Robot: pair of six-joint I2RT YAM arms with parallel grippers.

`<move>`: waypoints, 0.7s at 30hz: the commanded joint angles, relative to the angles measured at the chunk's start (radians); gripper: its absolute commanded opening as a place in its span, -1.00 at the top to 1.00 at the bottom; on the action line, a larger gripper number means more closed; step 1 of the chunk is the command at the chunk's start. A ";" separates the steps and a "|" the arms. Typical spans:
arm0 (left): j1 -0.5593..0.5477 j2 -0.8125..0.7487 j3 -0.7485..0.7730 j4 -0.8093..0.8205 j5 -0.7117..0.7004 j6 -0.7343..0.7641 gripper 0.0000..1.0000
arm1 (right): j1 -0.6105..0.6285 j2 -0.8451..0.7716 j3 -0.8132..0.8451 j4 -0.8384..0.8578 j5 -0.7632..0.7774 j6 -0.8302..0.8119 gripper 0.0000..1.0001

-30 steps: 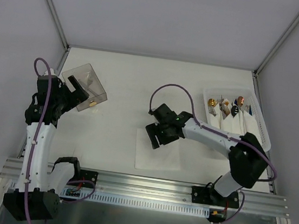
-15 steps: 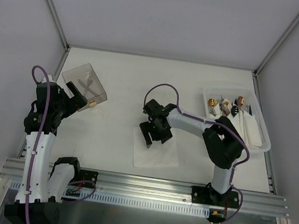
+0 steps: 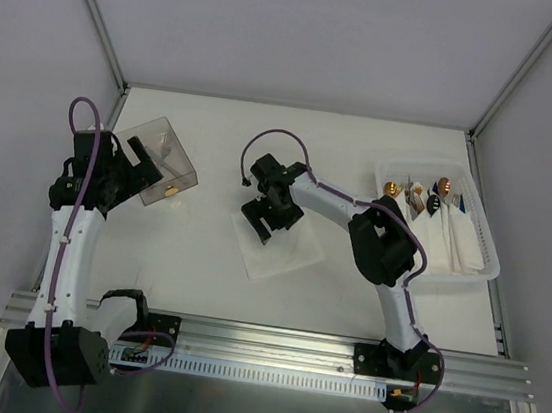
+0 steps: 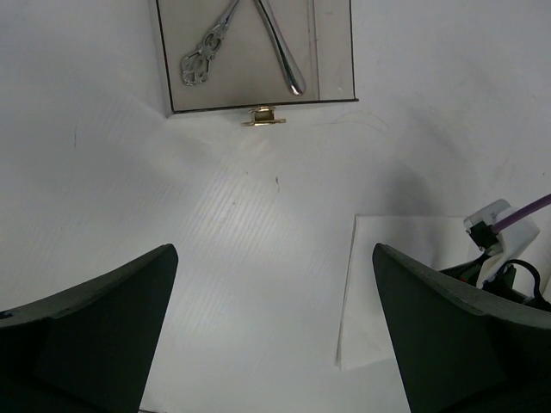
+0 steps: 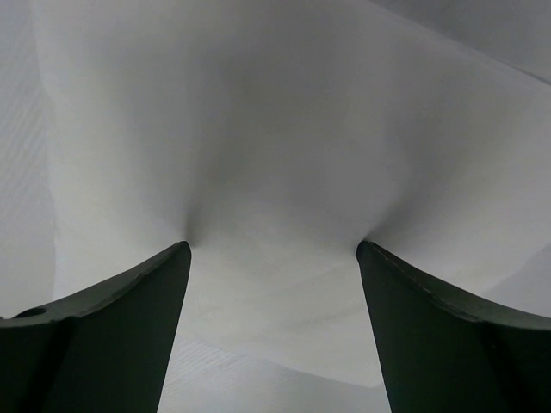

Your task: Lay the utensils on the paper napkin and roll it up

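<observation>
The paper napkin (image 3: 281, 250) lies flat and turned askew at mid-table; it also shows in the left wrist view (image 4: 387, 284) and fills the right wrist view (image 5: 275, 146). My right gripper (image 3: 268, 217) is open, both fingertips pressed down on the napkin's far left part (image 5: 271, 249). The utensils (image 4: 250, 43), slim silver cutlery with one ornate handle, lie inside a clear plastic box (image 3: 161, 157) at the left. My left gripper (image 3: 143, 166) is open and empty, hovering just near of that box (image 4: 274, 251).
A white plastic tray (image 3: 485, 254) at the right holds folded white napkins and small gold round items. The clear box has a gold latch (image 4: 263, 118) on its near side. Grey walls close in the table on three sides.
My right gripper has swept left and away, dragging the napkin with it and turning it. My left arm has shifted slightly beside the box.
</observation>
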 commanded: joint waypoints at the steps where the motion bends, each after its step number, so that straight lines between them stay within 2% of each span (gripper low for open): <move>1: 0.006 0.044 0.077 -0.004 -0.004 0.039 -0.97 | -0.015 0.062 0.110 -0.054 0.004 -0.106 -0.67; 3: 0.005 0.105 0.132 -0.004 0.004 0.044 -0.97 | -0.027 0.103 0.194 -0.105 0.013 -0.115 -0.68; 9: 0.009 0.168 0.178 -0.001 0.024 0.040 -0.97 | -0.060 0.168 0.302 -0.159 -0.013 -0.144 -0.69; 21: 0.014 0.320 0.280 0.002 0.039 0.030 -0.98 | -0.075 0.176 0.379 -0.163 -0.077 -0.233 -0.74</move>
